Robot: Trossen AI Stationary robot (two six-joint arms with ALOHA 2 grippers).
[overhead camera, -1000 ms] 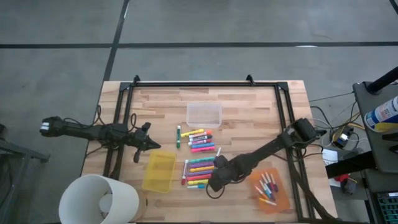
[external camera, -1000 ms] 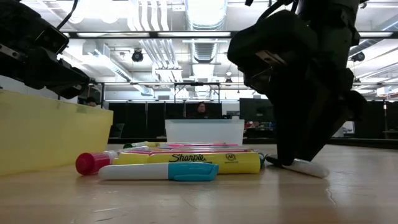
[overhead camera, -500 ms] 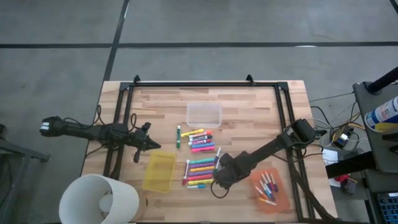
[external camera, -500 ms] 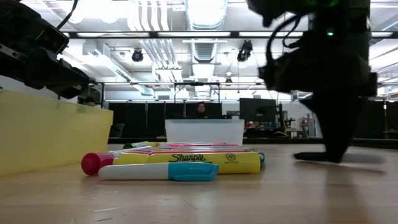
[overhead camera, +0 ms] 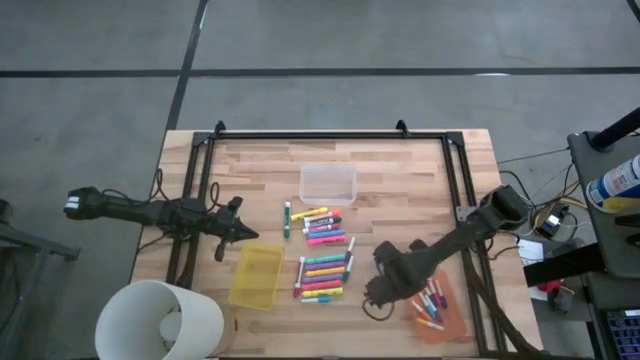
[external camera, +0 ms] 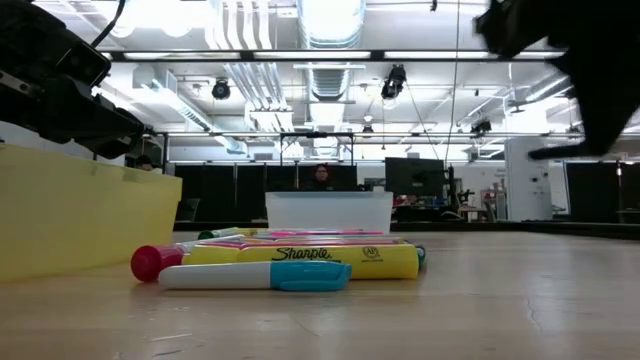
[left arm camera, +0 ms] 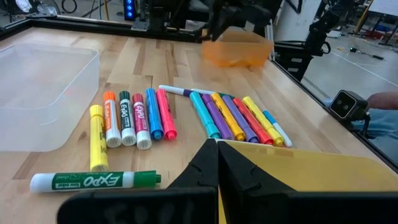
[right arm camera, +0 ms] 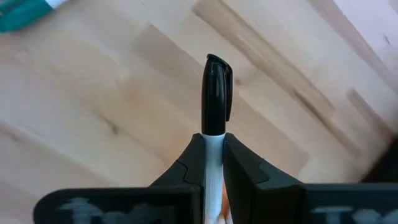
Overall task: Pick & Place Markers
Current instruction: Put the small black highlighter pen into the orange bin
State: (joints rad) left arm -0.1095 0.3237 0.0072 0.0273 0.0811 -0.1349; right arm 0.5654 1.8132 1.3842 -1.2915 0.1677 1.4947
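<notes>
Markers (overhead camera: 322, 262): lying in two bunches on the wooden table (overhead camera: 400, 180), between the clear bin (overhead camera: 328, 183) and the yellow bin (overhead camera: 256, 276); more are sitting in the orange bin (overhead camera: 436, 311).
Held marker (right arm camera: 215, 99): a thin white one with a black cap, sticking out past the right gripper's fingers.
Right gripper (overhead camera: 378, 291): pinching tight on that marker, hanging above the table between the marker rows and the orange bin.
Left gripper (overhead camera: 243, 235): squeezed shut with nothing in it, waiting just above the yellow bin's far edge.
Green marker (left arm camera: 93, 181): lying alone, near the left gripper.
Person (external camera: 321, 178): sitting far back in the room.
</notes>
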